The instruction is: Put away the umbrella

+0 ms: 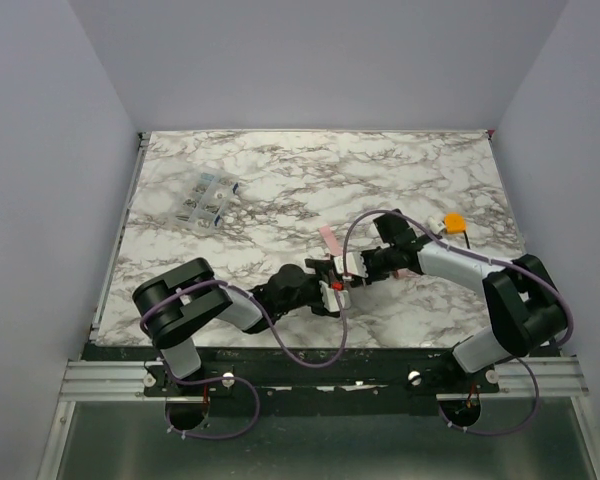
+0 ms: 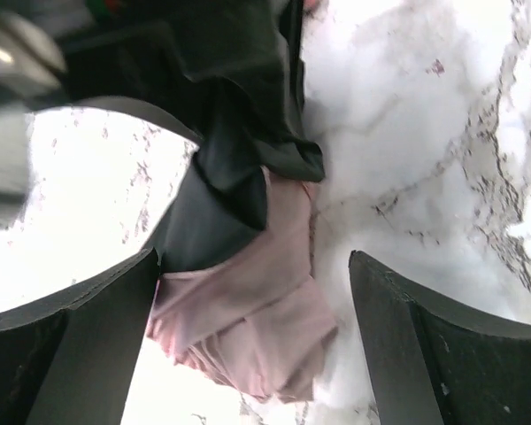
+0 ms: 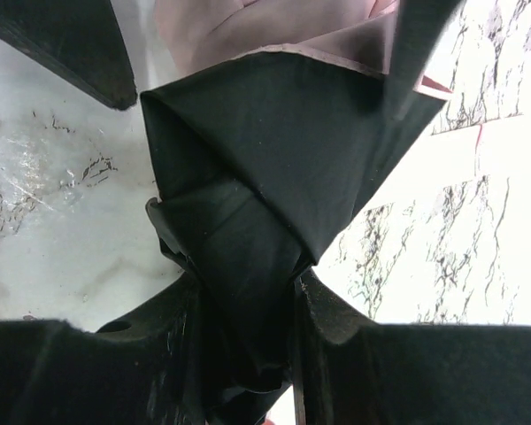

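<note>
The umbrella [image 1: 331, 240] lies mid-table between my two arms, mostly hidden by them; only a pink strip shows from above. In the right wrist view my right gripper [image 3: 248, 283] is shut on the umbrella's [image 3: 274, 159] black folded fabric, with pink fabric beyond it. Seen from the left wrist, my left gripper [image 2: 252, 261] is open and straddles the pink folds of the umbrella [image 2: 248, 328]. The left finger [image 2: 88, 354] is against the cloth and the right finger [image 2: 425, 354] stands apart from it. From above, the left gripper [image 1: 325, 285] and right gripper [image 1: 355, 268] nearly meet.
A small orange object [image 1: 454, 221] sits on the marble table [image 1: 280, 170] at the right, behind my right arm. A clear plastic packet [image 1: 208, 198] lies at the back left. Grey walls close in the table on three sides.
</note>
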Robot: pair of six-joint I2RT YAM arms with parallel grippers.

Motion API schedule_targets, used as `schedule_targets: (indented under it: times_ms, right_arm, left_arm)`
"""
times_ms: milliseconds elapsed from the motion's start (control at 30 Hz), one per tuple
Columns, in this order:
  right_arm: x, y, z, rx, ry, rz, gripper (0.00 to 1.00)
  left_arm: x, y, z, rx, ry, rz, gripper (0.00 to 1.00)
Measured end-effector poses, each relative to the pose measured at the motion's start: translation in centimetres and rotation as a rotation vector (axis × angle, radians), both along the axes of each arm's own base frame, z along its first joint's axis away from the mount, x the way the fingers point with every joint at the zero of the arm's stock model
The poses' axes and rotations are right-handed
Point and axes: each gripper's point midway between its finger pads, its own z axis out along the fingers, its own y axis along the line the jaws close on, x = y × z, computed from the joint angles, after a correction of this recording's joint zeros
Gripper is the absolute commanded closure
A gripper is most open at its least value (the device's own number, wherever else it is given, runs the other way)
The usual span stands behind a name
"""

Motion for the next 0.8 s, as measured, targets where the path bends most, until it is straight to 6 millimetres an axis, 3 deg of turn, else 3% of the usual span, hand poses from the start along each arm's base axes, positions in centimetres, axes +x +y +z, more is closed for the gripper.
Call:
schedule_targets:
  times_ms: [167, 333, 467, 567, 633, 667, 800]
  right_arm:
    - [-0.1, 0.2, -0.1, -0.008, 0.046, 0.001, 0.99]
    - [-0.3, 0.4, -0.3, -0.020, 0.109, -0.003, 0.99]
    - [-0.3, 0.4, -0.3, -0.010, 0.137, -0.006, 0.99]
    - [-0.3, 0.4, -0.3, -0.013, 0.163, -0.014, 0.99]
    - [-0.3, 0.4, -0.4, -0.019, 0.190, -0.023, 0.95]
    - [-0.2, 0.3, -0.4, -0.022, 0.205, -0.028, 0.92]
    - [-0.1, 0.2, -0.5, -0.023, 0.243, -0.045, 0.70]
  left_arm:
    - [-0.4, 0.6, -1.6, 0.019, 0.021, 0.003, 0.17]
    - [0.1, -0.1, -1.6, 0.022, -0.014, -0.001, 0.28]
    - [0.7, -0.1, -1.9, 0.045, -0.023, 0.022, 0.56]
    - [1.2, -0.3, -2.5, 0.094, -0.020, 0.035, 0.65]
    - [1.2, -0.5, -2.7, 0.121, -0.011, 0.039, 0.95]
    - [1.2, -0.4, -2.8, 0.130, -0.009, 0.045, 1.00]
    - [1.2, -0.5, -2.8, 0.131, -0.003, 0.047, 1.00]
